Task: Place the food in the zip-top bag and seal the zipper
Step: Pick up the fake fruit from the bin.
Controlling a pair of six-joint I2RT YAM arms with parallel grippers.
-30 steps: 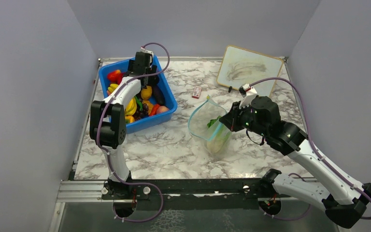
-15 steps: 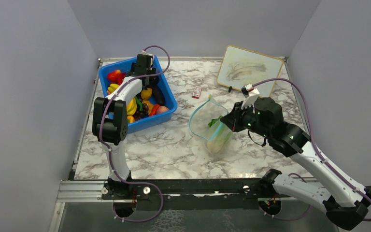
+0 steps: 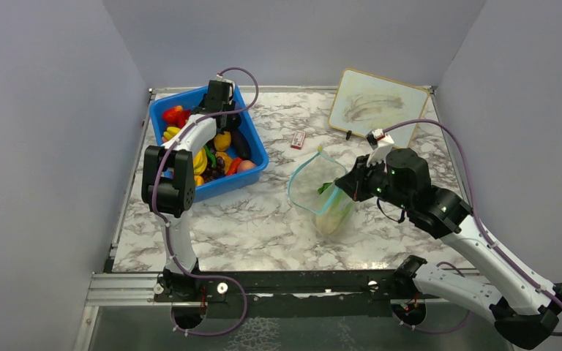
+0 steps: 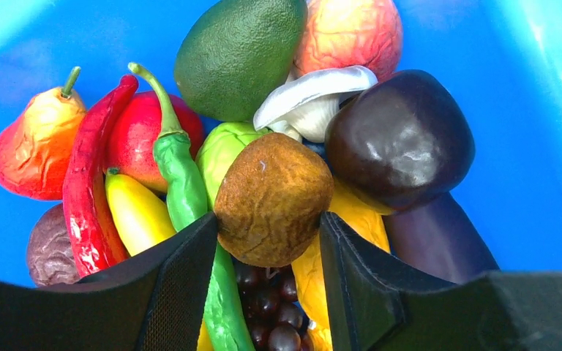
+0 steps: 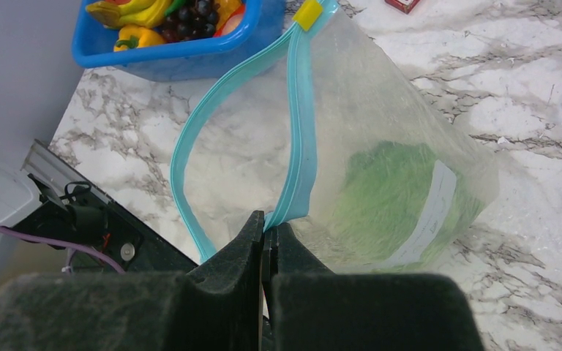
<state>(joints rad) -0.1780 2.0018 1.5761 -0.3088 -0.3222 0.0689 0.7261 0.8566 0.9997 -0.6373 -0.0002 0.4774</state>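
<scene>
My left gripper is down in the blue bin. In the left wrist view its jaws are half open around an orange-brown round piece on top of the food pile. A dark purple eggplant lies just right of it. The clear zip-top bag stands at mid table with its mouth open and the green lettuce inside. My right gripper is shut on the light-blue zipper at the mouth's right end and holds it up.
The bin also holds an avocado, a red chili, a green chili, a mushroom, grapes and more. A small red-and-white box lies behind the bag. A whiteboard leans at the back right.
My right arm has shifted slightly right, drawing the bag's mouth with it. My left arm's elbow has moved a little; its gripper stays in the bin.
</scene>
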